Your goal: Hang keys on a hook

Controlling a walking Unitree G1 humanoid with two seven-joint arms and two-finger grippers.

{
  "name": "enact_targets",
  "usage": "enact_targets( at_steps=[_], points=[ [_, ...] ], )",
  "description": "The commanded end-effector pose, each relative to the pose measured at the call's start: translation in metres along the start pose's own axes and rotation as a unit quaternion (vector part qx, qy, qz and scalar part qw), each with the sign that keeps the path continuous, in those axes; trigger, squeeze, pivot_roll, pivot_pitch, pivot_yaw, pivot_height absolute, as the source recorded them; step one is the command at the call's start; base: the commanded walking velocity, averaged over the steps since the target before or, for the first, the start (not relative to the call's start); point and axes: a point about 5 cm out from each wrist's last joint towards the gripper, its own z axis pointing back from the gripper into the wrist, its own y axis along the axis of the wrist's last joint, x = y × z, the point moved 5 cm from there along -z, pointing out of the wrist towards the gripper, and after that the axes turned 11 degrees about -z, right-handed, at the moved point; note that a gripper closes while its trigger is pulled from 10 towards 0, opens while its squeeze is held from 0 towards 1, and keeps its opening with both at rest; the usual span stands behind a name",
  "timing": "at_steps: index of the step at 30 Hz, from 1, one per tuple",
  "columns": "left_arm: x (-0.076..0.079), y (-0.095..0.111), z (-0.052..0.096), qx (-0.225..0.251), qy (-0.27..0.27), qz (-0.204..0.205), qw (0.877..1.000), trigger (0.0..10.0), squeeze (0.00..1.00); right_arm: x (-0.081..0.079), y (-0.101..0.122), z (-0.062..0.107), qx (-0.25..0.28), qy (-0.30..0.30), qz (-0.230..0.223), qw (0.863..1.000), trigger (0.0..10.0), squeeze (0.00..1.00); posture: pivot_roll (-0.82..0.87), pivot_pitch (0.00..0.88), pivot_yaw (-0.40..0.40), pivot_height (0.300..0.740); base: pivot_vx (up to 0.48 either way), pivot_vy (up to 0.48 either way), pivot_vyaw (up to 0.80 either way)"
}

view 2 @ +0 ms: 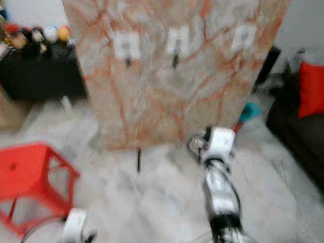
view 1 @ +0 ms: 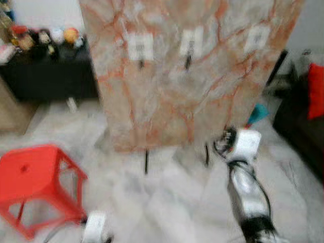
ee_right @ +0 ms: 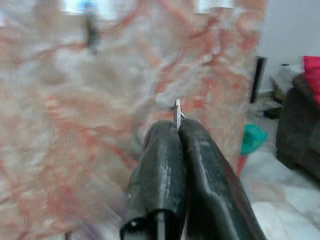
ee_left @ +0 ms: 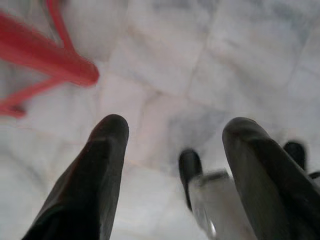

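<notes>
Everything before me is blurred. The largest thing is a tall marble-patterned board (view 1: 187,76), veined in orange and grey, standing upright on thin dark legs on the pale tiled floor (view 1: 167,202). Across its upper part sit three white hook plates: one toward the board's left edge (view 1: 140,46), a middle hook plate (view 1: 191,42) and one toward its right edge (view 1: 256,38); small dark things hang below the left and middle ones. Beyond the board's left edge a dark cabinet (view 1: 48,76) carries a row of small toys (view 1: 43,36). Past the right edge is a dark sofa (view 1: 301,126) with a red cushion (view 1: 316,90), and a teal object (view 1: 258,113) lies on the floor by the board's lower right corner.

A red plastic stool (view 1: 35,179) stands on the floor at my left. My left gripper (ee_left: 172,150) hangs low beside it, fingers spread apart over bare tile, touching nothing.

My right gripper (ee_right: 178,125) is raised in front of the board's lower right part, not touching it. Its fingers are pressed together, pinching a thin sliver of metal, the keys (ee_right: 177,111), which juts just past the fingertips. More of the keys I cannot make out.
</notes>
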Motion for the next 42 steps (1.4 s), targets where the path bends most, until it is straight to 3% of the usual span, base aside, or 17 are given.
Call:
enact_targets(
  at_steps=[1,42],
  points=[
    [0.0106,0.0074,-0.0017,0.008,-0.012,-0.002,1.0,10.0,0.0,0.019,0.0089,-0.0007,0.015,-0.026,0.005,1.0,10.0,0.0,0.05,0.0,-0.053,0.74,0.352,0.0,0.0],
    [0.0086,0.0061,-0.0015,0.006,-0.009,-0.002,1.0,10.0,0.0,0.0186,0.0105,-0.0004,0.021,-0.028,0.006,0.999,10.0,0.0,0.05,0.0,-0.051,0.74,0.352,0.0,0.0]
  ],
)
